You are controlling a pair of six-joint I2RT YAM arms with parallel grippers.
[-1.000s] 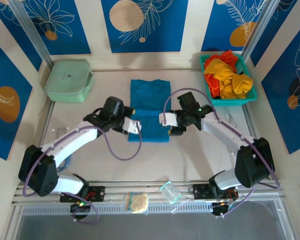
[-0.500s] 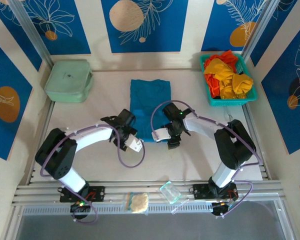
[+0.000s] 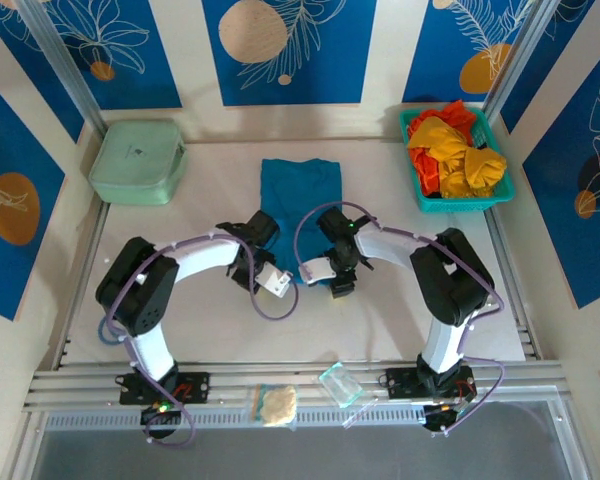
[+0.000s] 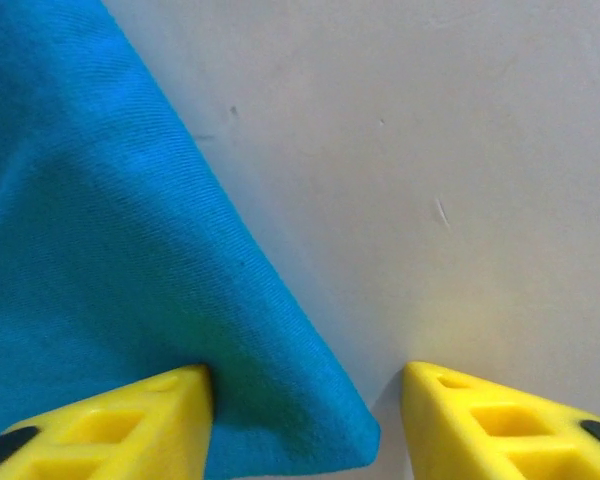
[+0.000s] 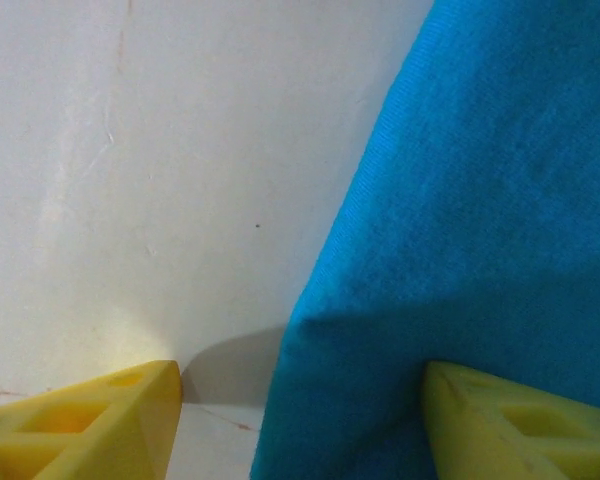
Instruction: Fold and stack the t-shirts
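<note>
Jaws spread wide on both arms, nothing pinched yet: the left gripper point(image 4: 305, 390) straddles the near left corner of the teal-blue t-shirt point(image 3: 300, 195), and the right gripper point(image 5: 302, 380) straddles its near right corner. That shirt lies flat mid-table point(image 3: 210, 200); the yellow-orange and red shirts point(image 3: 450, 150) sit heaped in the basket point(image 3: 465, 206) at the far right. My call for a clean fold: slip one finger under the hem (the cloth hugs the surface), close both grippers together, lift level, and carry the near edge toward the far one so it lands square.
</note>
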